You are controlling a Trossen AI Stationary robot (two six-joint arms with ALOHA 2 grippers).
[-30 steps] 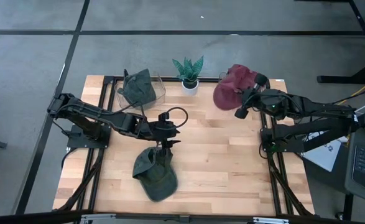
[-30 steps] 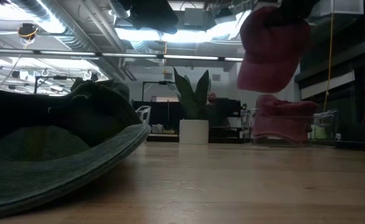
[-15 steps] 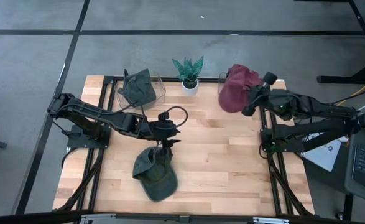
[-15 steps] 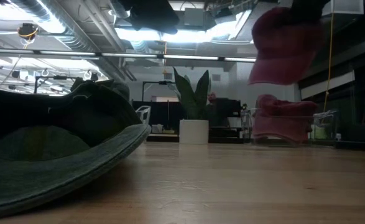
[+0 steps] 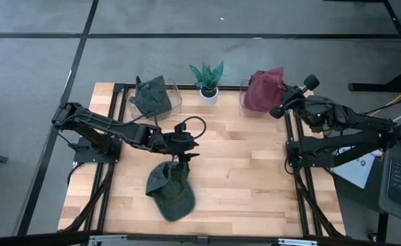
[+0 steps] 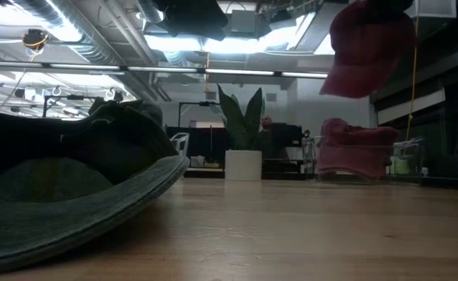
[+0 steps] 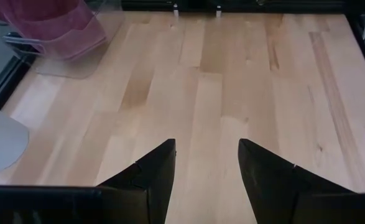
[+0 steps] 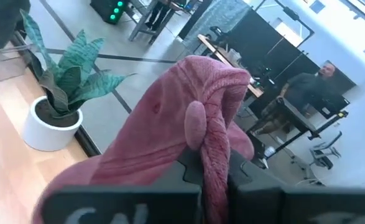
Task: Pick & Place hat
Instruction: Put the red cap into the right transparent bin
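Note:
The dark red hat is held in the air by my right gripper, which is shut on it over the clear bin at the far right corner. It shows high up in the low view and fills the right wrist view. A second red hat lies in that bin. The green hat rests on the table near the near edge, brim close to the low camera. My left gripper hovers open just beyond it, above bare wood. My right gripper pinches a bunched fold of the red hat's fabric between its two fingers, close to the crown button. The fingers come from the table's right side. The hat is lifted clear, its crown bulging out beyond the fingers.
A potted plant stands at the far edge between two clear bins. The left bin holds another green hat. Bare wood lies between the arms and along the table's right half. A person shows in the room behind.
My right gripper has carried the red hat toward the table's far right corner and a little upward, from in front of the clear bin to above it. The hat has stayed bunched in the hold. The left arm and the green hat have kept still.

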